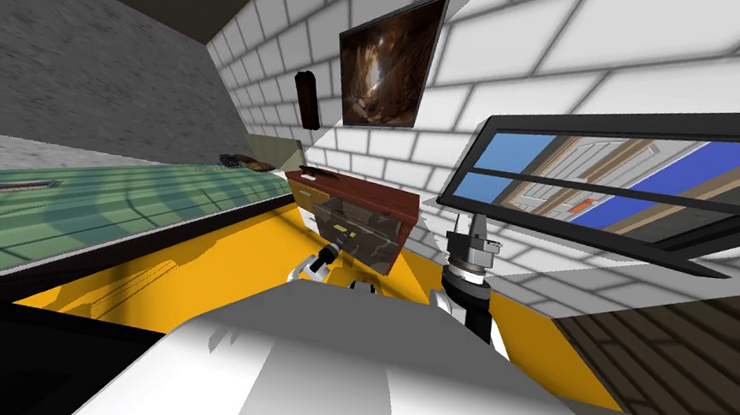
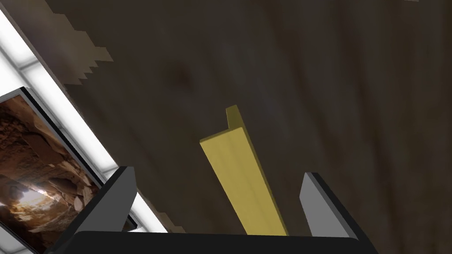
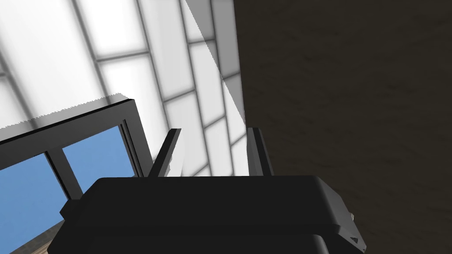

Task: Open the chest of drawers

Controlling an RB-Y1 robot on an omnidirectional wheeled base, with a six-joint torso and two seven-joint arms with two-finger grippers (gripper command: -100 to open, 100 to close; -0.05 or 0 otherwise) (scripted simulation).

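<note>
The chest of drawers (image 1: pixel 356 214) stands against the white brick wall ahead, with a reddish-brown top and a dark front. My left gripper (image 1: pixel 345 235) reaches its front. In the left wrist view the left gripper (image 2: pixel 217 173) is open, its fingers (image 2: pixel 115 196) on either side of a yellow bar handle (image 2: pixel 242 178) on the dark drawer front (image 2: pixel 309 79), not touching it. My right gripper (image 1: pixel 475 227) is held up to the right of the chest, pointing upward; in its wrist view the right gripper (image 3: pixel 214 145) has a narrow gap with nothing in it.
A long green-topped counter (image 1: pixel 102 198) runs along the left over a yellow floor (image 1: pixel 208 261). A black-framed window (image 1: pixel 620 184) juts in at the right. A framed picture (image 1: pixel 388 61) hangs above the chest. Small items (image 1: pixel 312 173) lie on the chest's top.
</note>
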